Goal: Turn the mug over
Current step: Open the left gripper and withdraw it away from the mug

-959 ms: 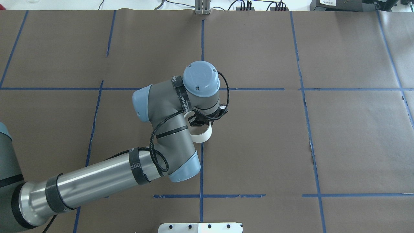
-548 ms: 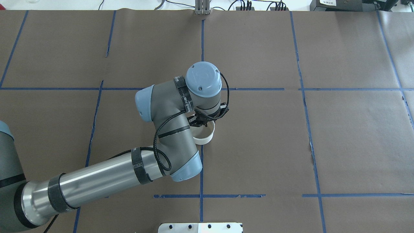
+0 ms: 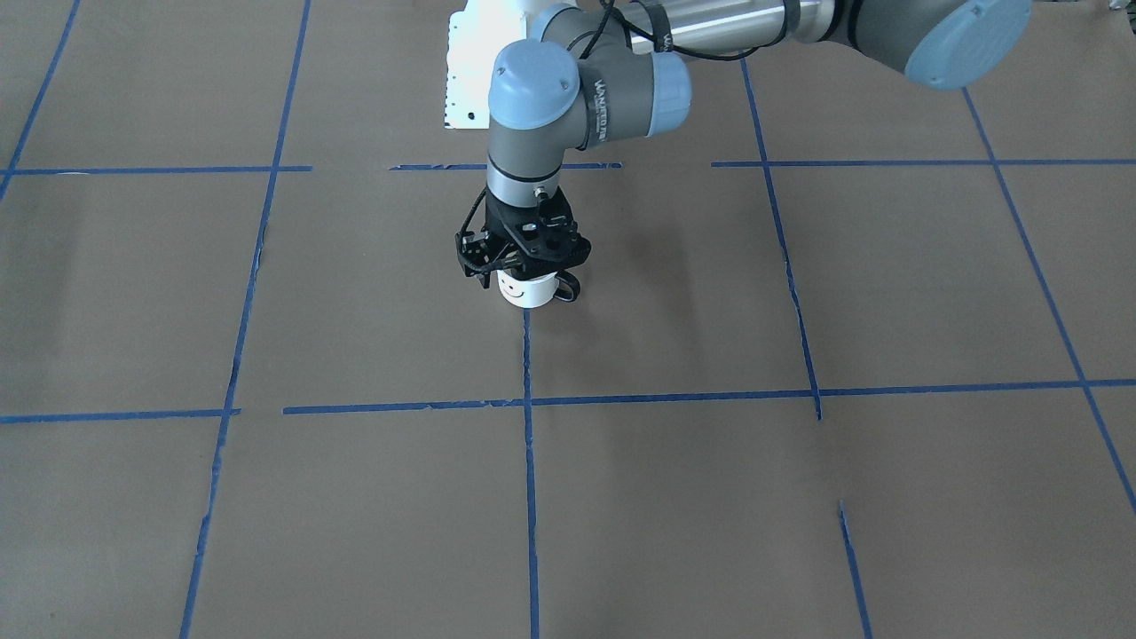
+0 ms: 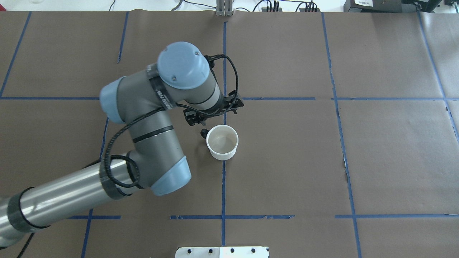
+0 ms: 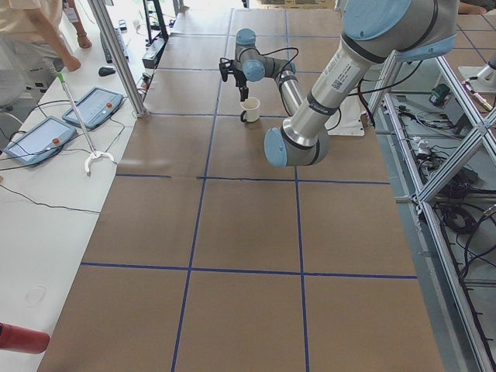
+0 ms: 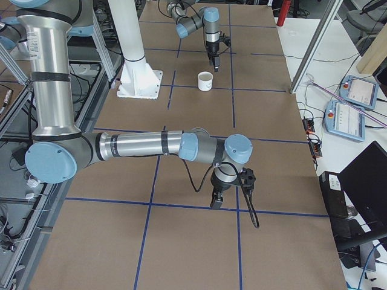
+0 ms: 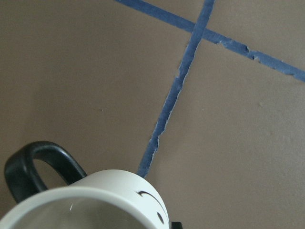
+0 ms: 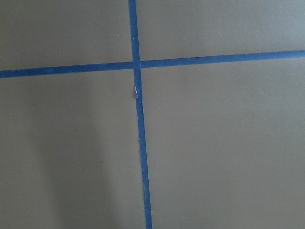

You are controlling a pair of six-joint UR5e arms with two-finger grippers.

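Observation:
The white mug (image 4: 222, 142) stands upright on the brown paper, mouth up, with its black handle (image 4: 203, 133) towards the robot's left. Its smiley face shows in the front-facing view (image 3: 525, 291) and in the left wrist view (image 7: 119, 200). My left gripper (image 4: 214, 111) hangs open just above and beyond the mug, apart from it, and also shows in the front-facing view (image 3: 522, 264). My right gripper (image 6: 230, 192) points down over bare paper near the table's right end. I cannot tell if it is open or shut.
A white base plate (image 4: 222, 252) sits at the table's near edge. Blue tape lines (image 4: 223, 186) cross the paper. Control tablets (image 5: 93, 107) and a grabber stick (image 5: 77, 116) lie on the side bench, where an operator (image 5: 35, 35) stands.
The left gripper held the mug tilted, set it upright on the paper, then let go. It has risen and moved away towards the far left; the mug stands free.

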